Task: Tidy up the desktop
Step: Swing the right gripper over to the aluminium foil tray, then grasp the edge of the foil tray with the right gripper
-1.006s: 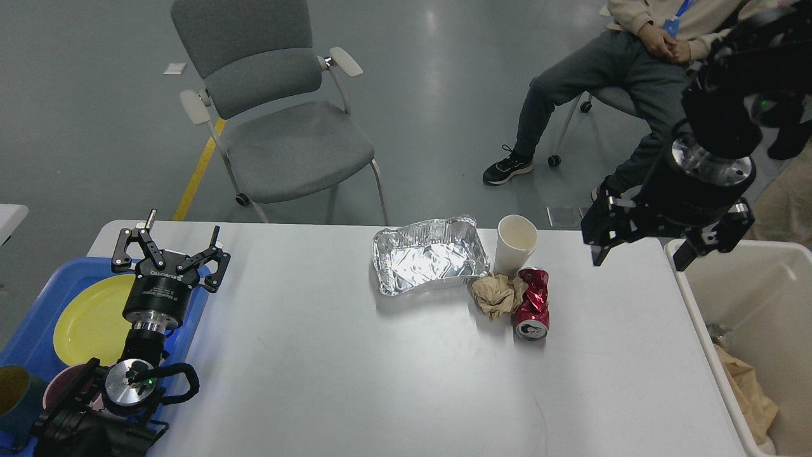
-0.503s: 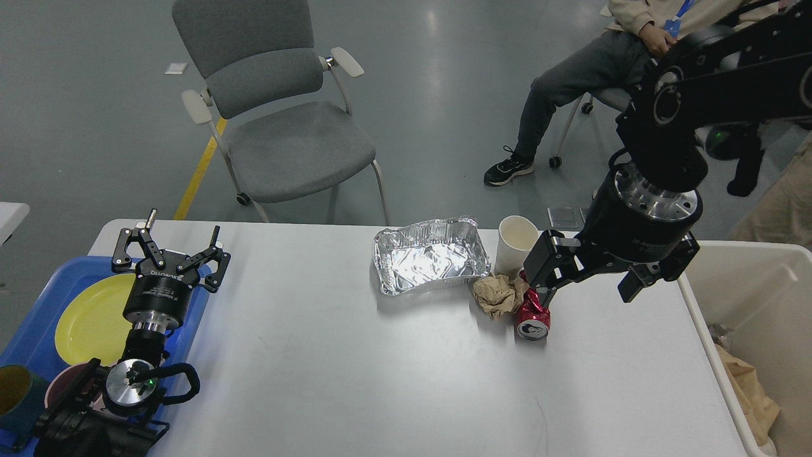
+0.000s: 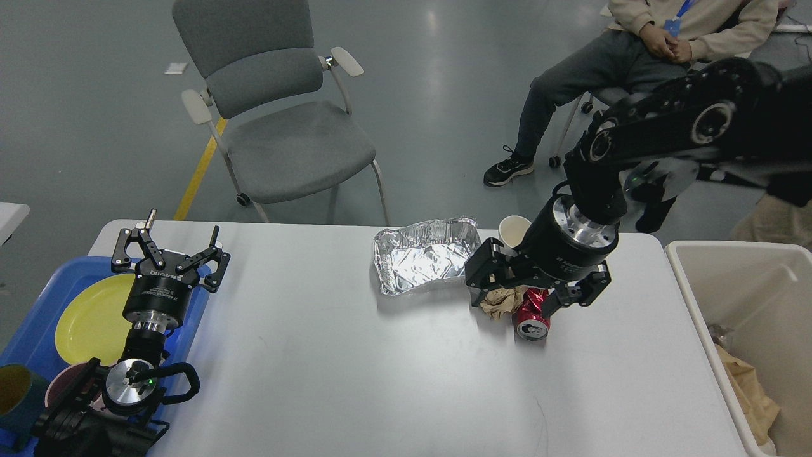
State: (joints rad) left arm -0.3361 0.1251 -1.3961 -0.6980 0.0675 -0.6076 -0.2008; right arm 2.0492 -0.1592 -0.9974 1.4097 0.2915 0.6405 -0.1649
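Right pincer [image 3: 515,298] hangs wide over crumpled paper [image 3: 499,301] and red can [image 3: 531,316]. Left pincer [image 3: 170,249] gapes above white tabletop [image 3: 355,368]; grey floor [image 3: 95,114] beyond.

Foil tray [image 3: 426,256] mid-desktop [image 3: 355,368]; paper wad [image 3: 501,299] right of it, can [image 3: 531,312] beside wad.

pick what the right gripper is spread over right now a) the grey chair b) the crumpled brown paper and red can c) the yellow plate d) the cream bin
b: the right gripper is open above the desktop, one of its fingers to the left of the crumpled brown paper and the other to the right of the dented red can.
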